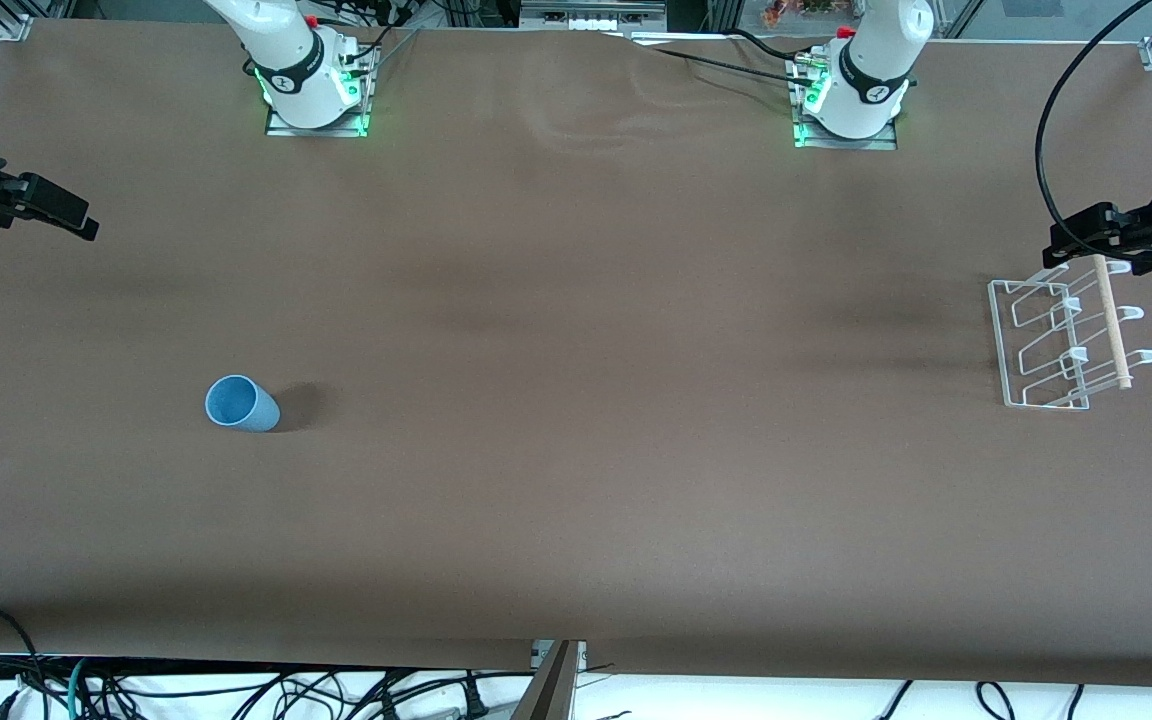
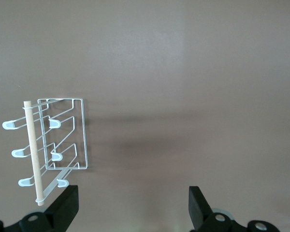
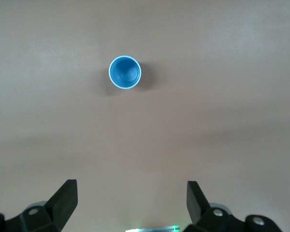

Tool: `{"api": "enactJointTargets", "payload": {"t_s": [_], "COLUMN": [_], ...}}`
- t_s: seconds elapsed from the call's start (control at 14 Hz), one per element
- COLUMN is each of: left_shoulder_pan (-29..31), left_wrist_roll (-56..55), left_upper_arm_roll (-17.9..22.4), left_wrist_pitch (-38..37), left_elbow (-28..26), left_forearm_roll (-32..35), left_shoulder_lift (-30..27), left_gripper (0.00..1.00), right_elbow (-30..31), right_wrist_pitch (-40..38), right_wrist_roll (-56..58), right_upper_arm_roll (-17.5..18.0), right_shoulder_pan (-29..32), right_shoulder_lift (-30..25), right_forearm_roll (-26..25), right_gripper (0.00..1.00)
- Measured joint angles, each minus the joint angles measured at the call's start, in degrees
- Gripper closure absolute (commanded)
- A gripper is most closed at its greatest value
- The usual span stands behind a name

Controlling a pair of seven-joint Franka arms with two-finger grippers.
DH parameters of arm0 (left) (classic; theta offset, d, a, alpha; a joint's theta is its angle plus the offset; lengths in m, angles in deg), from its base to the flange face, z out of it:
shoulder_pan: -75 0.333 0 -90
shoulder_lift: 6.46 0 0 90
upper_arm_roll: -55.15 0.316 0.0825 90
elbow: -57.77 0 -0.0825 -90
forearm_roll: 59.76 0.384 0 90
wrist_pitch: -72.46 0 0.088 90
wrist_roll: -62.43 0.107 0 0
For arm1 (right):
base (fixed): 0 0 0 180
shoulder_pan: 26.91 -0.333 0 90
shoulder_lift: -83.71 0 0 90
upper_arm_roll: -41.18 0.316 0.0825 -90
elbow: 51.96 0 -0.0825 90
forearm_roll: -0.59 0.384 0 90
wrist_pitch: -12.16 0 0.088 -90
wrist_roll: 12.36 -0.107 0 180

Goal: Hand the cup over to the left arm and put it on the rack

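The light-blue cup [image 1: 241,404] stands upright on the brown table toward the right arm's end; the right wrist view looks down into its open mouth [image 3: 125,72]. The white wire rack [image 1: 1066,340] with its wooden rod lies toward the left arm's end and shows in the left wrist view [image 2: 53,150]. My right gripper [image 1: 76,218] hangs open and empty above the table's right-arm end, apart from the cup; its own view shows the jaws wide apart [image 3: 130,195]. My left gripper [image 1: 1066,240] hangs open and empty high above the table, well clear of the rack.
Both arm bases [image 1: 316,90] [image 1: 851,100] stand along the table edge farthest from the front camera. A black cable [image 1: 1046,130] loops near the left gripper. Brown cloth covers the table [image 1: 576,400] between cup and rack.
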Motion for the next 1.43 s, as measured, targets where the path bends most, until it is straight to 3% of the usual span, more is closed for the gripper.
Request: {"api": "enactJointTargets", "payload": {"t_s": [1.43], "left_shoulder_pan": [0.0], "left_wrist_roll": [0.0], "left_upper_arm_roll": [0.0], "left_wrist_pitch": [0.1], "left_elbow": [0.7], "left_forearm_roll": [0.0], "left_shoulder_lift": [0.6], "left_gripper": [0.0], "right_elbow": [-0.1], "right_wrist_pitch": [-1.6], "right_wrist_roll": [0.0], "right_upper_arm_roll": [0.1], "right_shoulder_pan": [0.0], "right_shoulder_lift": [0.0], "right_forearm_roll": [0.1], "right_gripper": [0.0]}}
